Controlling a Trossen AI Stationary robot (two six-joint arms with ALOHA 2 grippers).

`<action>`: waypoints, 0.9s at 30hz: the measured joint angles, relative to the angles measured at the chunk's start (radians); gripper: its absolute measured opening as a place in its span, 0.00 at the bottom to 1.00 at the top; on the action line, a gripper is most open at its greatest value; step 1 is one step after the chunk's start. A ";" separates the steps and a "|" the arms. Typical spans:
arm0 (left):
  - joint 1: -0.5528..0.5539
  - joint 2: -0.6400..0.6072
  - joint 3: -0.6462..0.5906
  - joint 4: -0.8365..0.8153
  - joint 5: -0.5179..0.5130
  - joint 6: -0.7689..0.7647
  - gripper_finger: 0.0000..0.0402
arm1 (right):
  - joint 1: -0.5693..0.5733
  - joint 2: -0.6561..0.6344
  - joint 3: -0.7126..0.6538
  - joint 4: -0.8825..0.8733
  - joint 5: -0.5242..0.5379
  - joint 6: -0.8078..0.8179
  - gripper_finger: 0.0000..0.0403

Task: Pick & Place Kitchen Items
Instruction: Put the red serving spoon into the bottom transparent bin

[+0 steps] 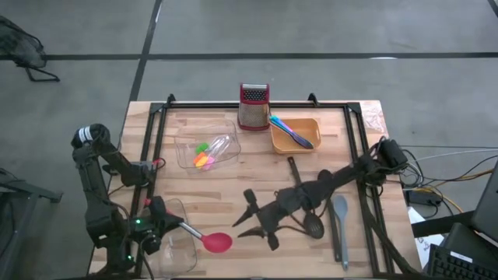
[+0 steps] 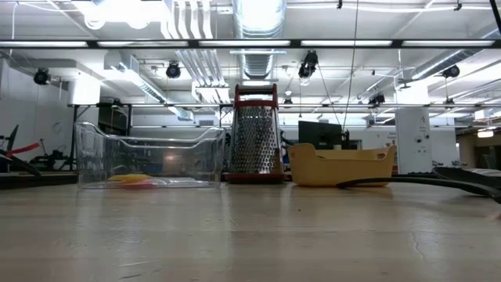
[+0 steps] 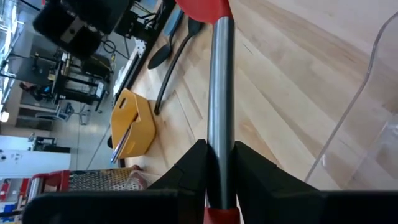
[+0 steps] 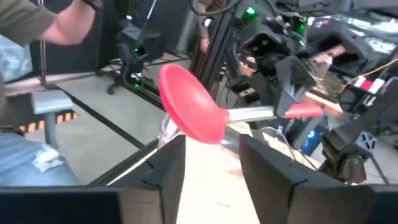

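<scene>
My left gripper (image 1: 165, 224) at the table's near left is shut on a red-pink spoon (image 1: 216, 242) with a steel handle. The spoon shows in the right wrist view (image 4: 189, 102), with its bowl toward the table's right. My right gripper (image 1: 255, 216) is open and empty at the table's middle, its fingers (image 4: 171, 165) pointing at the spoon. Black spoons and spatulas (image 1: 305, 204) and a grey spoon (image 1: 340, 222) lie flat on the table under the right arm. Blue and purple sticks (image 1: 292, 132) lie in the orange tray (image 1: 310, 124). Orange, yellow and pink pieces (image 1: 204, 155) lie in a clear tub (image 1: 187, 144). My left gripper pinches the spoon's steel handle (image 3: 221, 140) between its two fingers, close to the red grip end (image 4: 306, 111). The fingers come from the table's left, slanting down. The spoon sticks out past them toward the right, about level, its bowl (image 4: 186, 99) clear of the table.
A second clear tub (image 1: 177, 243) stands at the near edge beside my left gripper, under the spoon's handle. The steel grater with a red top (image 1: 254, 105) stands at the far edge. Black rails run along the table's left, right and far sides. A person is beyond the near edge (image 4: 37, 25).
</scene>
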 joint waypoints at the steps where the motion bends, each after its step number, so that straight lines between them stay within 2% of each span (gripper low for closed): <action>1: 0.000 0.000 0.000 0.001 -0.001 0.000 0.16 | 0.005 0.011 0.014 -0.001 0.004 -0.009 0.39; 6: 0.000 0.000 0.000 0.000 -0.008 -0.002 0.16 | 0.024 0.041 0.057 -0.001 -0.052 -0.064 0.47; 10: 0.000 0.000 0.000 0.000 -0.014 -0.001 0.16 | 0.033 0.042 0.061 0.013 -0.071 -0.078 0.48; 19: 0.025 0.000 0.000 0.000 -0.043 0.008 0.16 | 0.030 0.075 0.100 0.014 -0.074 -0.096 0.40; 27: 0.027 0.000 0.000 0.000 -0.015 0.008 0.16 | 0.029 0.155 0.172 -0.001 -0.071 -0.126 0.30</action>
